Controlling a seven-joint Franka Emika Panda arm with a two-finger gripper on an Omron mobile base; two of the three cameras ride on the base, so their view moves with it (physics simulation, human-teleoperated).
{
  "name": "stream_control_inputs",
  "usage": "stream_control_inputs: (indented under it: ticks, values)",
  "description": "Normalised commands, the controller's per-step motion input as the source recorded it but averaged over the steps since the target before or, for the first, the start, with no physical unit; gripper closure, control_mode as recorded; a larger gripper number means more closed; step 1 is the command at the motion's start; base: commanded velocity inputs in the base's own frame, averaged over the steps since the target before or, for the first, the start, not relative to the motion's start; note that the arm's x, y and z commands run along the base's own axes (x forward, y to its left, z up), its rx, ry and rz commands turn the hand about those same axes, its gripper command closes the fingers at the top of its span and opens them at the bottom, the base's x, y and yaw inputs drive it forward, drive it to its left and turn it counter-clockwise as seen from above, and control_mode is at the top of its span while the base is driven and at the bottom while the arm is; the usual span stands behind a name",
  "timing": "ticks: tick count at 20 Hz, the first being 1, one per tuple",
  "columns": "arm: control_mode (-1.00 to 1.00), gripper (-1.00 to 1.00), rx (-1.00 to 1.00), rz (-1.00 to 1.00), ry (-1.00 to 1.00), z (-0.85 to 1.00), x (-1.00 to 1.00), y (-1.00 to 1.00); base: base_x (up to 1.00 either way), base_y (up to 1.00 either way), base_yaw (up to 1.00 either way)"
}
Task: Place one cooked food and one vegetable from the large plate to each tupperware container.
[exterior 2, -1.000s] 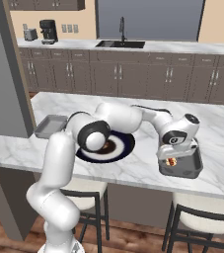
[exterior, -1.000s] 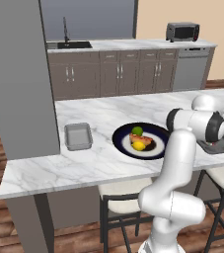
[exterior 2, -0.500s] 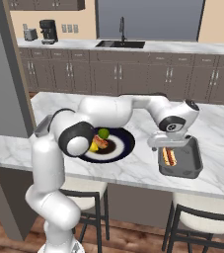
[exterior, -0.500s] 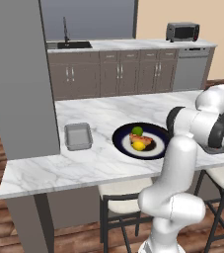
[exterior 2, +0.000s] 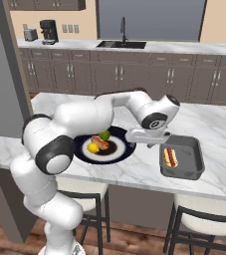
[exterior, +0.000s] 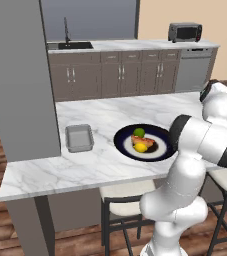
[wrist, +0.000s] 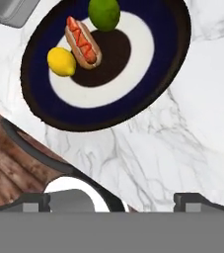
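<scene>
Progress is early: one hot dog [exterior 2: 170, 156] lies in the right tray [exterior 2: 193, 160]; left tray [exterior: 79, 137] holds nothing. Plate [wrist: 44, 106] on the counter [exterior: 60, 167] keeps a second hot dog [wrist: 82, 43], lime [wrist: 104, 14], lemon [wrist: 61, 62]. Fingers [exterior 2: 164, 145] released, holding nothing, between plate and right tray.

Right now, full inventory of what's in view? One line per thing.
plate: 1, dark navy with white ring, middle of the marble counter
hot dogs: 2; one on the plate, one in the right-hand tray
lime: 1, green, on the plate
lemon: 1, yellow, on the plate
trays: 2, grey; one left of the plate, one right of it
counter: 1, white marble
toaster oven: 1, silver, back counter
coffee machine: 1, black, back counter
sink tap: 1, dark, back counter
stools: dark frames, pale seats, under the counter
gripper: 1, open, holding nothing, between plate and right tray
</scene>
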Motion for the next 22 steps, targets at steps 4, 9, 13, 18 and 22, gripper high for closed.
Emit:
stream_control_inputs:
  ticks: [4,9,13,18,22]
  values:
    - [-1.0,-1.0,0.0,-0.04,0.08,0.09,-0.01,1.0,0.0,0.0,0.0]
    - [-1.0,-1.0,0.0,0.0,0.13,0.07,0.0,1.0,0.0,0.0,0.0]
    - [-1.0,-1.0,-0.08,-0.03,0.2,0.01,0.0,0.98,0.0,0.0,0.0]
    - [-1.0,-1.0,-0.17,-0.19,0.08,0.0,0.0,0.75,0.0,0.0,0.0]
    - [-1.0,-1.0,-0.1,-0.27,0.2,0.0,0.23,0.61,0.0,0.0,0.0]
